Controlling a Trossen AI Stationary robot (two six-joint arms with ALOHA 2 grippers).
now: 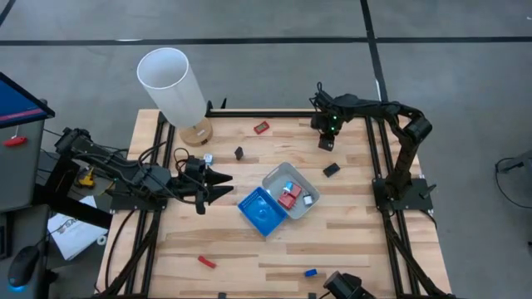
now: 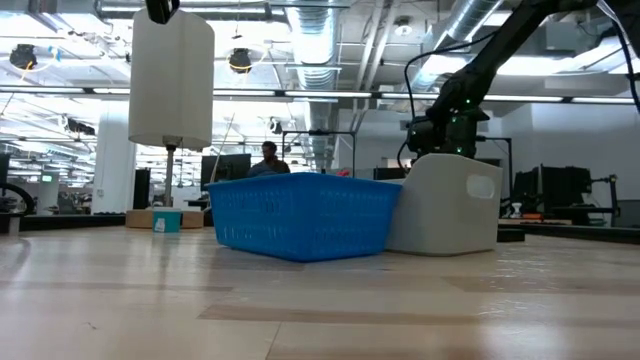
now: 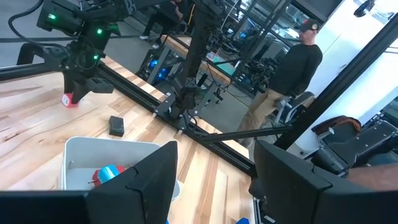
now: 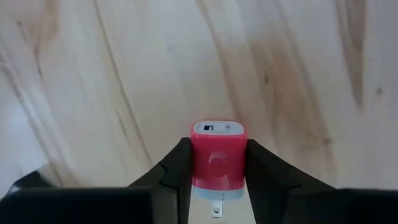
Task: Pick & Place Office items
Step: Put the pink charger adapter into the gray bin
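Observation:
My right gripper (image 1: pixel 327 141) points down over the table's far right part, shut on a small red block (image 4: pixel 217 155). My left gripper (image 1: pixel 229 184) waits open at the table's left, level above the wood, aimed at the trays. The blue tray (image 1: pixel 259 210) and the grey tray (image 1: pixel 291 193) touch at mid-table. The grey one holds red and blue pieces (image 1: pixel 289 194). Loose pieces lie flat on the wood: a red one (image 1: pixel 261 127), two black ones (image 1: pixel 238 153) (image 1: pixel 332 169), a red one (image 1: pixel 206 262), a blue one (image 1: pixel 310 272). My right gripper pinches the red block by its two opposite sides (image 4: pixel 194 158) between both fingers, coming from above and pointing down. A pale end with a metal prong (image 4: pixel 216 208) sits back between the fingers. Whether the block is clear of the wood, I cannot tell.
A tall white cylinder (image 1: pixel 174 83) on a wooden base stands at the far left corner. A small white-blue piece (image 1: pixel 208 157) lies near my left gripper. Black frame rails (image 1: pixel 374 158) run along the table's sides. A person (image 3: pixel 298 62) stands beyond the table.

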